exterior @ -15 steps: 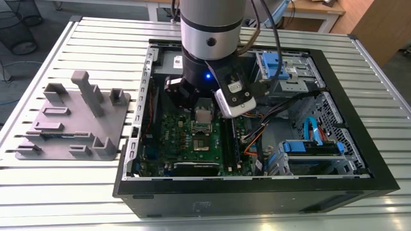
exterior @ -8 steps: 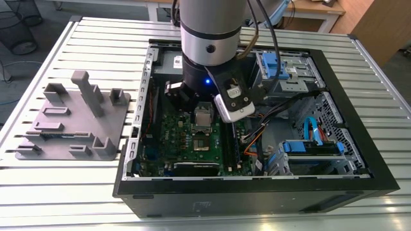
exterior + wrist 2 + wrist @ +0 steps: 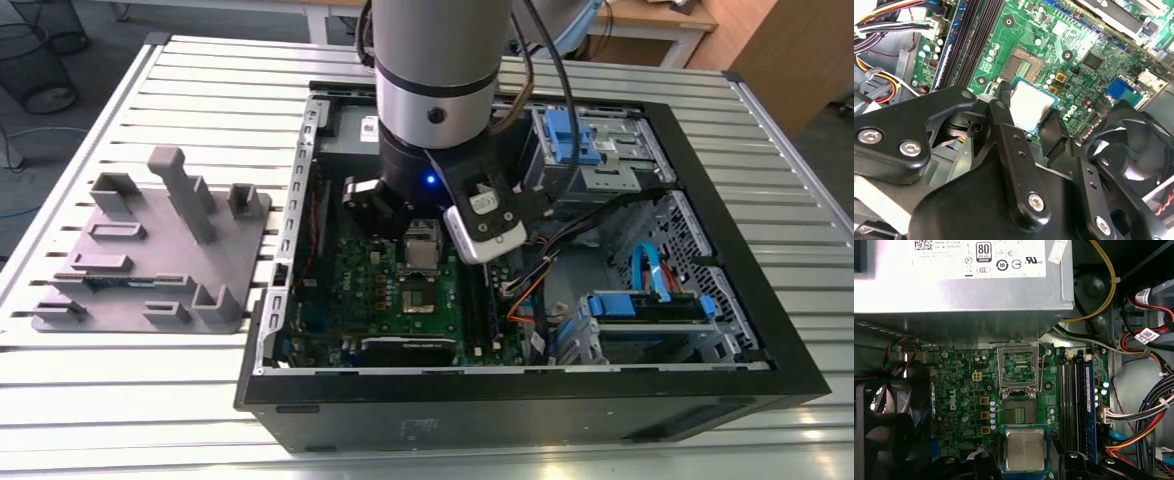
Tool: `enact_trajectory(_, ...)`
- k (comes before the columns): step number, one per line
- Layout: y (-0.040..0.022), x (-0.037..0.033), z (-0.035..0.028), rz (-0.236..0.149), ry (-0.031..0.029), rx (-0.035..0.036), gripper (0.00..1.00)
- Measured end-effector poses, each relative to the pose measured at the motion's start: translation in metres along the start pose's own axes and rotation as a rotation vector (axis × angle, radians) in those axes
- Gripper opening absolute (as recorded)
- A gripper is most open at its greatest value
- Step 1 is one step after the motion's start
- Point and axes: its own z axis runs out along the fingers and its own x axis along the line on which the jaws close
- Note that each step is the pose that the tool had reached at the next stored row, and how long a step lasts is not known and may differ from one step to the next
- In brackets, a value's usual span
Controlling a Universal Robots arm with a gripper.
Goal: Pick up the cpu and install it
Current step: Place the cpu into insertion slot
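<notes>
The fingers (image 3: 1004, 107) grip the cpu (image 3: 1025, 450) by its edges above the motherboard (image 3: 954, 390), short of the open socket (image 3: 418, 300), which lies at six o'clock of the arm (image 3: 434, 90) in the exterior view. Set down tilted or off-centre, it could bend pins; a slack grip could drop it.

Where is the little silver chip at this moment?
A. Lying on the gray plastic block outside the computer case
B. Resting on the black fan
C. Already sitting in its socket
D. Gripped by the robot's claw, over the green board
D: in the second wrist view the chip is clamped in the gripper over the green board, and the socket beside it lies open with nothing in it.
</notes>
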Motion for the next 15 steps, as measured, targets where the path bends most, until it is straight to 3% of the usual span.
enact_trajectory(10, -0.0009, 0.0003, 0.0094, 0.000, 0.0000, 0.0000, 0.47)
enact_trajectory(15, -0.0010, 0.0003, 0.0104, 0.000, 0.0000, 0.0000, 0.47)
